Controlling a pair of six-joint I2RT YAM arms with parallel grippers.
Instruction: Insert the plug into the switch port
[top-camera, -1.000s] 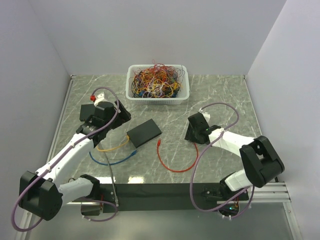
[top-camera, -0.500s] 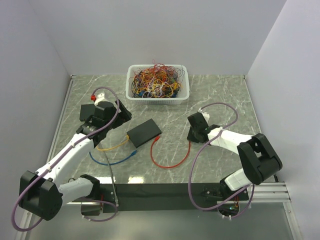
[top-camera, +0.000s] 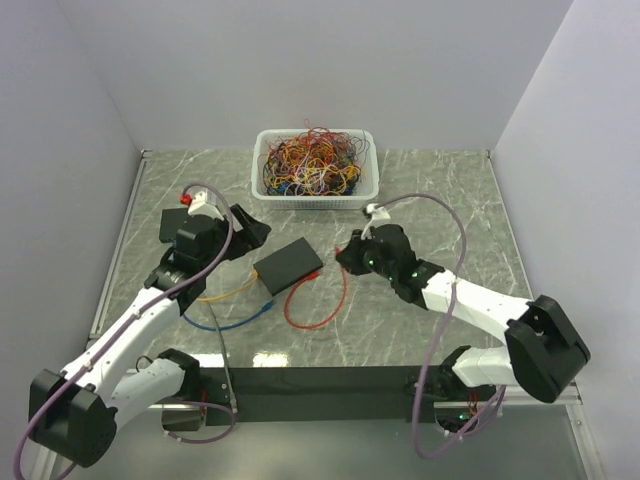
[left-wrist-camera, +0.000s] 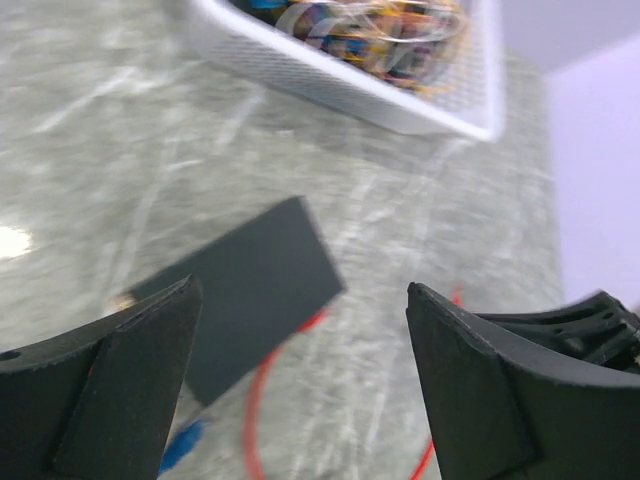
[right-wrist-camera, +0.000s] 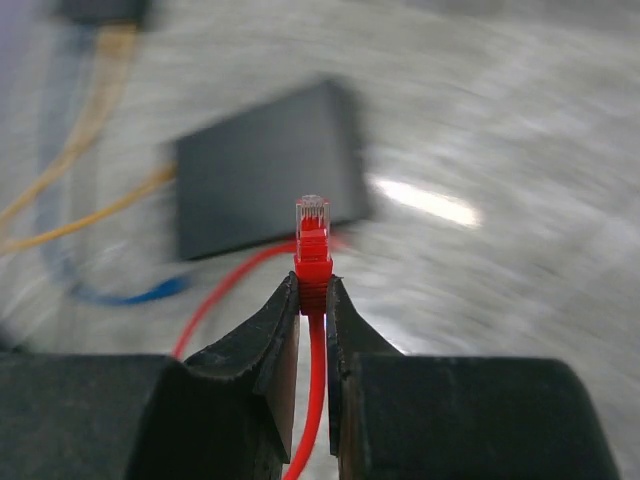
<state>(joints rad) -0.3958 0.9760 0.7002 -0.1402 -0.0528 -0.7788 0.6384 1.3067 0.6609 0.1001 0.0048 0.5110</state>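
The black switch (top-camera: 288, 264) lies flat at mid-table, also seen in the left wrist view as the switch (left-wrist-camera: 250, 290) and blurred in the right wrist view as the switch (right-wrist-camera: 270, 175). My right gripper (top-camera: 350, 252) (right-wrist-camera: 312, 290) is shut on the red plug (right-wrist-camera: 312, 235), which sticks out past the fingertips and points toward the switch, a little to its right. The red cable (top-camera: 310, 305) loops on the table below it. My left gripper (top-camera: 252, 228) (left-wrist-camera: 302, 290) hangs open above the switch's left side, holding nothing. The switch's ports do not show.
A white basket (top-camera: 270, 190) full of tangled coloured cables stands at the back, also seen as the basket (left-wrist-camera: 400, 100). A yellow cable (top-camera: 225, 293) and a blue cable (top-camera: 225, 322) run from the switch's near left edge. Walls close in on both sides.
My right gripper closed on the red plug and carried it left toward the switch, dragging the red cable into a tighter loop. The left arm shifted slightly.
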